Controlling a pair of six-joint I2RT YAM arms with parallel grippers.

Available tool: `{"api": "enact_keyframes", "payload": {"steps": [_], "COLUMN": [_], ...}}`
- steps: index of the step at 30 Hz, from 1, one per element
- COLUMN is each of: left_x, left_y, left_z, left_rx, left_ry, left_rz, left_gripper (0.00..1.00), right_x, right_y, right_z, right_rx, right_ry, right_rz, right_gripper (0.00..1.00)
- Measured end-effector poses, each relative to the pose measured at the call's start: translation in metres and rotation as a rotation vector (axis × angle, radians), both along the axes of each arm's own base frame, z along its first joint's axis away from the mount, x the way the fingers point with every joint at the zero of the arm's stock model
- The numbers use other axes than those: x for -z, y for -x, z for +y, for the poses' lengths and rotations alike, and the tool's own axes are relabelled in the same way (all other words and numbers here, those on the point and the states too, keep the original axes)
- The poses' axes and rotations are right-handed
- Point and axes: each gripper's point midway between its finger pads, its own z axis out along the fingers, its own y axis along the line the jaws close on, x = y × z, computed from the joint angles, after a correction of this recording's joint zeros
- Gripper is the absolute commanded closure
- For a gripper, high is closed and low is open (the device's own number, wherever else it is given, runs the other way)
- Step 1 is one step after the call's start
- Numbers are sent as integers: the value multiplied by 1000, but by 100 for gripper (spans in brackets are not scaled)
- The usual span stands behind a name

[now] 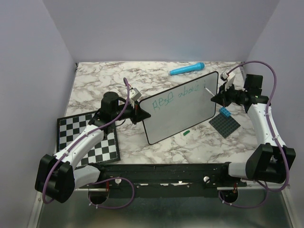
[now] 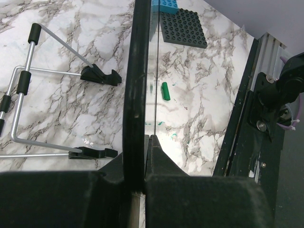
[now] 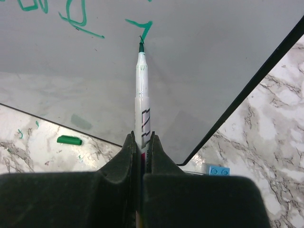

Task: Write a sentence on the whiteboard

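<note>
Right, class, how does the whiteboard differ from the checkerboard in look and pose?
The whiteboard is plain white with green writing; the checkerboard has black and white squares. The whiteboard stands tilted, its edge gripped by the left hand; the checkerboard lies flat. Both are black-edged rectangles.

We count one whiteboard [image 1: 185,118] bearing one sentence [image 1: 175,99] on a single green line, one marker [image 3: 141,95], one loose green cap [image 1: 186,133], one light-blue pen-shaped object [image 1: 187,69], one checkerboard [image 1: 76,126], one dark studded baseplate [image 1: 227,126], one blue brick [image 1: 225,113], one wire stand [image 2: 28,85], and two grippers: the left gripper [image 2: 142,142] and the right gripper [image 3: 142,140]
</note>
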Motion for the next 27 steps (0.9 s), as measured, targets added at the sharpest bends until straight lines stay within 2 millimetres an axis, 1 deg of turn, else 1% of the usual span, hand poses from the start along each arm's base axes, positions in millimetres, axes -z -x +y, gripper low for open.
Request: {"api": "enact_keyframes", "payload": {"steps": [4, 10, 13, 19, 22, 27], "left_x": [0, 0, 0, 0, 0, 0], "left_y": [0, 0, 0, 0, 0, 0], "left_z": [0, 0, 0, 0, 0, 0], "left_rx": [0, 0, 1, 1, 1, 1], "left_ry": [0, 0, 0, 0, 0, 0], "left_rz": [0, 0, 0, -2, -2, -2], "left_gripper": [100, 100, 100, 100, 100, 100], "right_x": [3, 3, -2, -20, -23, -22], "right_y": [3, 1, -1, -5, -6, -10], "right_z": [0, -4, -8, -9, -9, -8], "right_rx": [-3, 28, 51, 59, 55, 53], "right_ry": [5, 3, 0, -2, -6, -13], "right_rz": [15, 26, 17, -45, -55, -47], "right_gripper": [100, 100, 99, 99, 99, 99]}}
